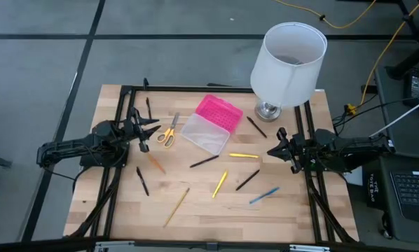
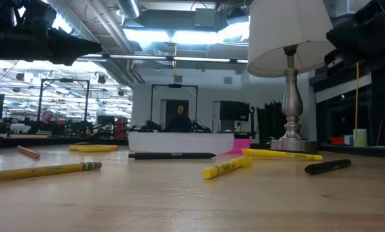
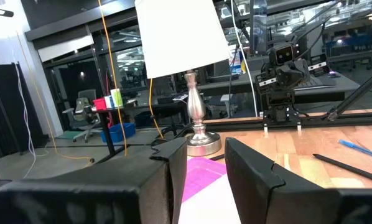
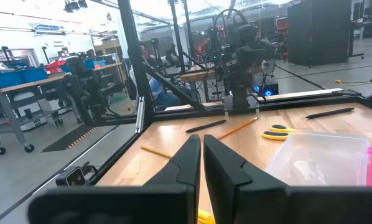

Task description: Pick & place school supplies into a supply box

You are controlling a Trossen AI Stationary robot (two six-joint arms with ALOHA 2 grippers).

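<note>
The supply box (image 1: 211,124) lies open at mid-table, its pink half toward the far edge and its clear half nearer. Yellow-handled scissors (image 1: 169,131) lie flat to its left. Pens and pencils lie scattered flat on the wood: a black pen (image 1: 204,162), a yellow one (image 1: 219,184), a blue one (image 1: 264,195) and a pencil (image 1: 176,207). My left gripper (image 1: 150,135) hovers open at the table's left side, near the scissors, with nothing between its fingers (image 3: 254,180). My right gripper (image 1: 272,149) hovers shut at the right side, also holding nothing (image 4: 201,146).
A white-shaded lamp (image 1: 288,66) on a silver base stands at the far right, close to the box. A black frame (image 1: 122,112) runs along the table's left, far and right sides. More pens (image 1: 256,127) (image 1: 142,180) lie by the lamp base and near the left arm.
</note>
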